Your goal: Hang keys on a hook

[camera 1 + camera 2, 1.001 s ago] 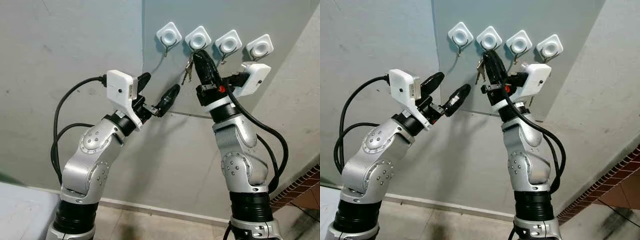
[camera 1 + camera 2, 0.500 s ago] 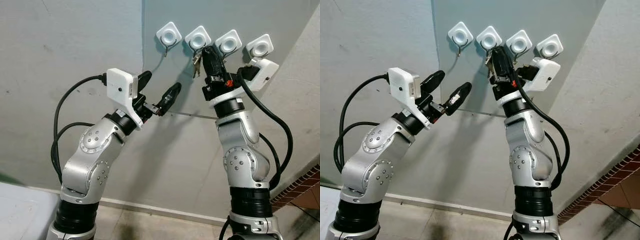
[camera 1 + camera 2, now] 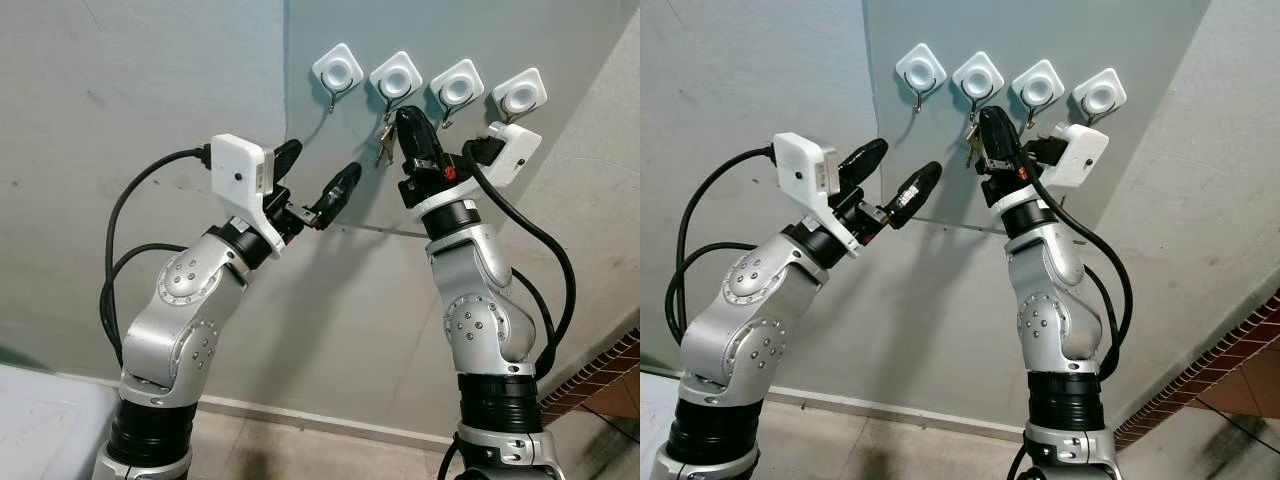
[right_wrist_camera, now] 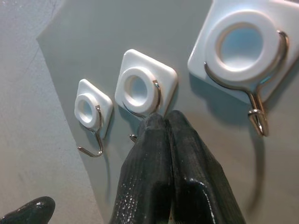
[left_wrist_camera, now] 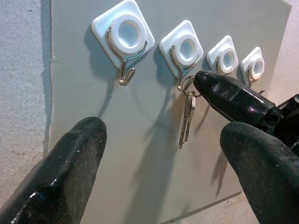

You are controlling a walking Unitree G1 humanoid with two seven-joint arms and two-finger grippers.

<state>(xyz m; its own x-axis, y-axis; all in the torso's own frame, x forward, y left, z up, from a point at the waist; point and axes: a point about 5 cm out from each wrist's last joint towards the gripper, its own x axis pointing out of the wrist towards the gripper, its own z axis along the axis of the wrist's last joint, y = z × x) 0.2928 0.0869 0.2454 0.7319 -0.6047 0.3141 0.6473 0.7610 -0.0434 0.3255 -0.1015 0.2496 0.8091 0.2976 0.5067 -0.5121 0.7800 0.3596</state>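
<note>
Right end effector (image 3: 404,124) pinching shut on keys (image 5: 187,119) ring at second hook (image 5: 183,77); left end effector (image 3: 318,178) idling open at 9 o'clock. Risk: releasing before ring seats, keys dropping.

Hook (image 4: 133,138) tip behind right tool (image 4: 166,122)

Rough grey plaster wall (image 3: 120,90), mottled and faintly scuffed. Smooth grey panel (image 5: 140,116) fixed flat against it, with a straight vertical edge on the left and a lower edge running slightly aslant. Second wall face (image 3: 600,230) meeting the first at an angle on the right. Pale skirting strip (image 3: 300,415) along the foot of the wall, above a beige floor (image 3: 320,450). Dark brick-patterned surface (image 3: 605,380) at lower right. Pale bluish flat surface (image 3: 40,420) at lower left.
</note>
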